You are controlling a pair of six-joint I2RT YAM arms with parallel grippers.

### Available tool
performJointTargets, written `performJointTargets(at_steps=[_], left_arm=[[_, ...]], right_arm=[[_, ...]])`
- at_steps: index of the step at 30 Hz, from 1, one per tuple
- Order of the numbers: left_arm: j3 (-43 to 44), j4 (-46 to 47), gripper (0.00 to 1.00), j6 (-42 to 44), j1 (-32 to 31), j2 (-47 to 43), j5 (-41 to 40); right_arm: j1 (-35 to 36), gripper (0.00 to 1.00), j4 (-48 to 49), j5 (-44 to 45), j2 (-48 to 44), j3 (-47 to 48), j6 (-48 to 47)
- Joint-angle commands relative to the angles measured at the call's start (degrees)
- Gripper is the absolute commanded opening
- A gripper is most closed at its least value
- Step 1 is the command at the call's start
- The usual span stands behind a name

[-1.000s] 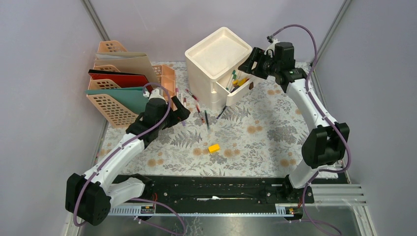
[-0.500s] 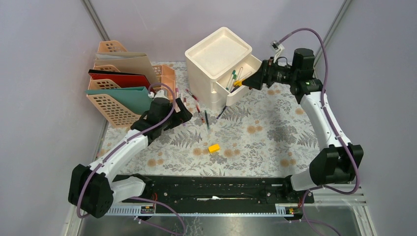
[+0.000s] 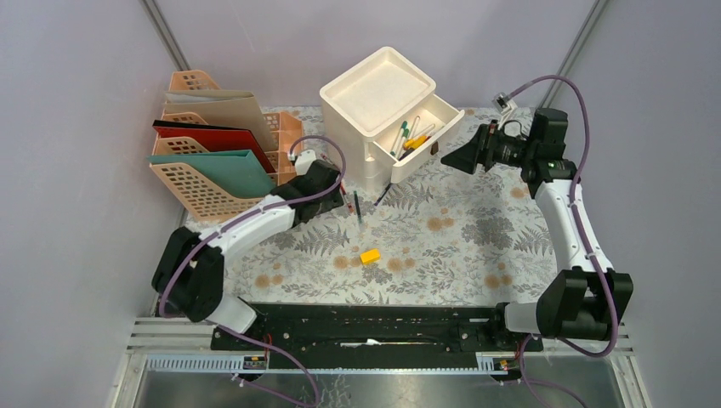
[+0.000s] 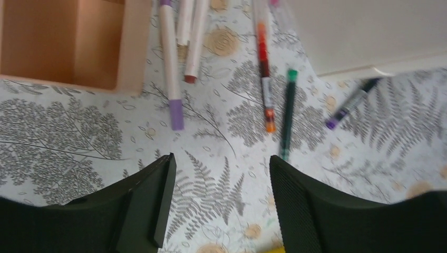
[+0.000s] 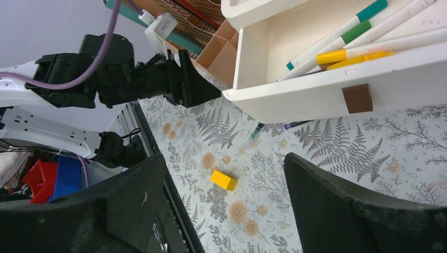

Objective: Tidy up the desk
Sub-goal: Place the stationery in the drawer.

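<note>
Overhead view: worktop (image 3: pixel 476 246), cloth-covered with fern and flower print, fills the centre of the cell between the two arm bases and the back wall. White drawer unit (image 3: pixel 374 93) stands at 12 o'clock on it, with its upper drawer (image 3: pixel 425 140) pulled out toward 4 o'clock. The drawer holds several markers, among them a green-capped one (image 5: pixel 337 39) and a yellow one (image 5: pixel 342 54). Peach file racks (image 3: pixel 191 183) at 10 o'clock carry a teal folder (image 3: pixel 212 170) and a red folder (image 3: pixel 204 136). Small yellow block (image 3: pixel 370 255) lies alone on the cloth, just to the 6 o'clock side of centre. Left hand (image 4: pixel 220 164) hovers low over the cloth at about 11 o'clock, released, fingers apart with only bare cloth between them. Just ahead of it lie loose pens: a purple-capped marker (image 4: pixel 169 68) beside a peach box (image 4: pixel 68 42), a red-and-orange pen (image 4: pixel 265 79), a green pen (image 4: pixel 287 113) just to its right, and a dark purple-tipped pen (image 4: pixel 350 103) at the unit's foot. Right hand (image 5: pixel 224 157) is at 2 o'clock, released and holding nothing, pointing at the open drawer's front and apart from it.
</note>
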Motion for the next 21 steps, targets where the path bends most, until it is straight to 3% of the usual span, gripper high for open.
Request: performJointTargets(at_steps=[1, 5, 8, 21], left_arm=[[4.3, -1.74, 0.65, 0.88, -0.05, 5.15, -8.64], [6.26, -2.0, 0.47, 2.14, 0.69, 9.77, -10.0], [7.23, -1.92, 0.42, 2.8, 2.01, 12.81, -9.7], [8.87, 0.93, 0.42, 5.68, 6.79, 18.81, -6.05]], right_arm=[[-1.36, 0.9, 1.3, -1.34, -3.27, -1.53, -1.65], [-2.25, 0.9, 2.27, -1.38, -4.12, -2.68, -1.03], [-2.86, 0.9, 3.47, -1.59, -4.39, -3.53, 0.02], [-3.61, 0.91, 4.68, -1.77, -4.86, -4.77, 1.02]])
